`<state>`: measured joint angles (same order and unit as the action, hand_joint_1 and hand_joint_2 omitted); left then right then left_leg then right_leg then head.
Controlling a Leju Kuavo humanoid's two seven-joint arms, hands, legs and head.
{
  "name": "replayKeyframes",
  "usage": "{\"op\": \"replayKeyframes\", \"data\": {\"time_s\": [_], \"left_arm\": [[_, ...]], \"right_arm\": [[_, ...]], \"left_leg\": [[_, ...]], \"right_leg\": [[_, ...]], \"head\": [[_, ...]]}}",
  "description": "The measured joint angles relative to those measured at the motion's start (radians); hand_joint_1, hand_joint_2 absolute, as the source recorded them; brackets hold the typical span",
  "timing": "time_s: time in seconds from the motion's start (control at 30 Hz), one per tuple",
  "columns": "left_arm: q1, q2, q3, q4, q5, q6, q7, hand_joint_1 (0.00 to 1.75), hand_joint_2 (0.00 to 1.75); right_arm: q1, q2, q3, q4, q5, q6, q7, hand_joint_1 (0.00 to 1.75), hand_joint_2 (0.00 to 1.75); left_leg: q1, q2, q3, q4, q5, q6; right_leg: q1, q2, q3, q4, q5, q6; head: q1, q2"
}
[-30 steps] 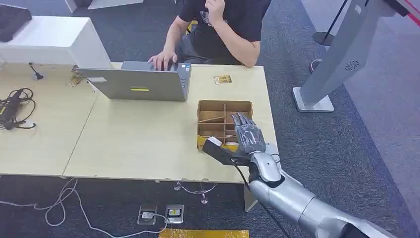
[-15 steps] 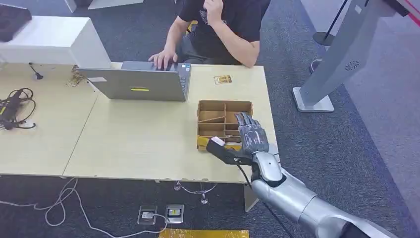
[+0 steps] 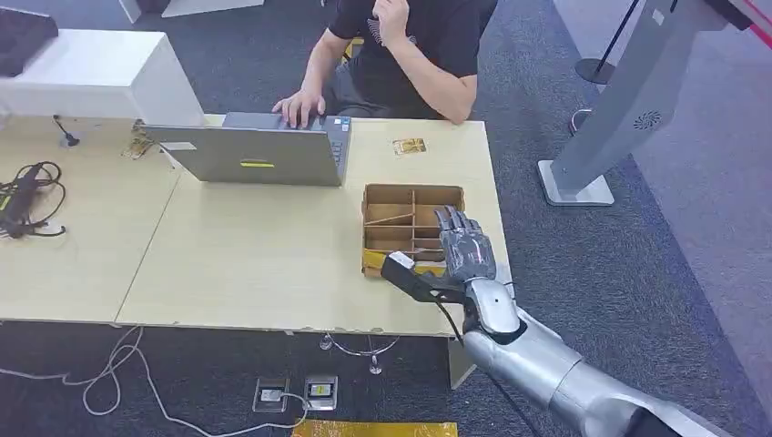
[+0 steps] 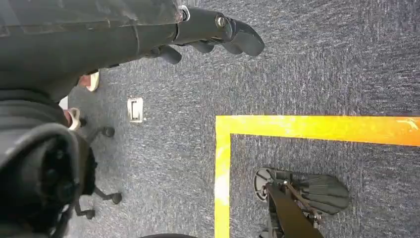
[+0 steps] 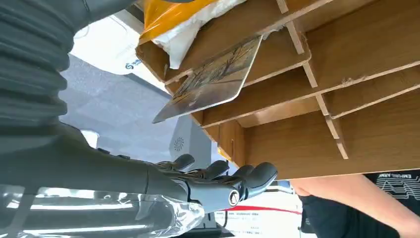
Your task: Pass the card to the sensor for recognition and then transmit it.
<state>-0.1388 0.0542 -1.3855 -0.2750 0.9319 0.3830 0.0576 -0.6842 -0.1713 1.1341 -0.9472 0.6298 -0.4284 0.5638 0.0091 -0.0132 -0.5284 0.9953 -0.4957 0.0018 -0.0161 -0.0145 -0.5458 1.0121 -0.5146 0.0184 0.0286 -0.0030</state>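
A card (image 5: 213, 82) with a printed picture leans in a slot of the brown cardboard divider box (image 5: 297, 134). That box (image 3: 411, 193) stands on the right part of the table. My right hand (image 3: 464, 255) hovers at the box's near right corner, fingers stretched out and thumb spread, holding nothing. In the right wrist view the fingers (image 5: 218, 181) lie apart from the card. A second small card (image 3: 409, 146) lies flat on the table beyond the box. My left hand (image 4: 213, 32) hangs over the carpet with nothing in it.
A person (image 3: 410, 45) sits behind the table at an open laptop (image 3: 255, 155). A grey slanted stand (image 3: 628, 100) rises from the carpet right of the table. Cables (image 3: 27, 196) lie at the far left. Yellow floor tape (image 4: 317, 126) marks the carpet.
My right hand has drifted slightly to the right along the box's near edge. Nothing was picked up.
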Motion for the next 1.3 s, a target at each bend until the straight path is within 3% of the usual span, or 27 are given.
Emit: {"op": "replayKeyframes", "data": {"time_s": [0.03, 1.3], "left_arm": [[0.0, 0.0, 0.0, 0.0, -0.001, 0.0, 0.0, 0.0, 0.0], [0.005, 0.0, 0.0, 0.0, -0.025, 0.003, 0.014, 0.0, 0.0]], "right_arm": [[0.0, 0.0, 0.0, 0.001, 0.0, 0.0, 0.0, 1.75, 1.75], [0.064, -0.023, -0.069, -0.085, 0.095, 0.043, 0.019, 1.75, 1.75]], "left_leg": [[0.0, 0.0, 0.0, 0.0, 0.0, 0.0], [0.0, 0.0, 0.0, 0.0, 0.0, 0.0]], "right_leg": [[0.0, 0.0, 0.0, 0.0, 0.0, 0.0], [0.0, 0.002, 0.0, 0.0, 0.0, 0.0]], "head": [[0.0, 0.0], [0.0, 0.0]]}}
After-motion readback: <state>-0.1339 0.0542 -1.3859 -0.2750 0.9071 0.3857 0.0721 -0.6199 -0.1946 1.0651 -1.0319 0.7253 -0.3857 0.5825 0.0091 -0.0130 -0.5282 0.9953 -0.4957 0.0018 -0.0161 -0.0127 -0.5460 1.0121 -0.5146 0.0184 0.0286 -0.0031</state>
